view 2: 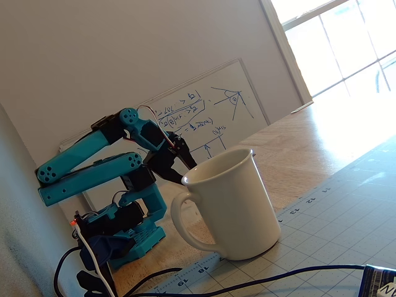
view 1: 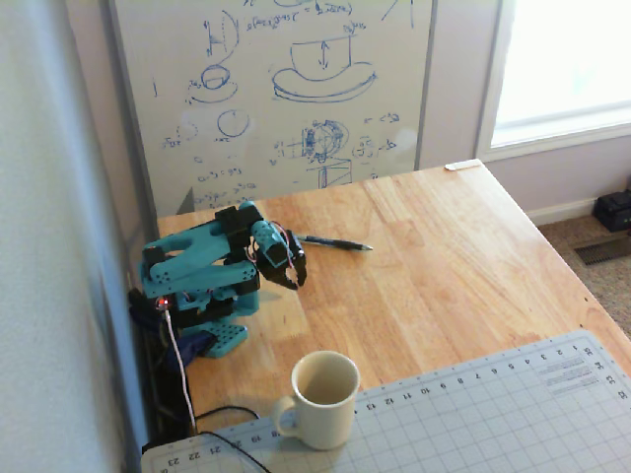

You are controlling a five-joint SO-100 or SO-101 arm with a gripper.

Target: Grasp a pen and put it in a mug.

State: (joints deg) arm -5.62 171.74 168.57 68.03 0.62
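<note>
A dark pen [view 1: 333, 241] lies flat near the counter's [view 1: 454, 266] far edge, its long axis at a slant to that edge. The empty end effector [view 1: 295, 280], fingers seemingly together, hangs just nearer. The mug [view 1: 323, 398] stands by the near edge.

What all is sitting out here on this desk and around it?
Thin dark pen: one, blackish, lying on the wooden table beyond the arm.
Cream-white ceramic mug: one, upright, empty, on the mat's edge.
Grey gridded cutting mat: one, near table corner.
Light wooden table: one.
Whiteboard with blue sketches: one, leaning on the wall.
Black cables: by the arm's base.
Window: bright, at right.
Teal robot arm: one, folded; black gripper off the table, empty.
</note>
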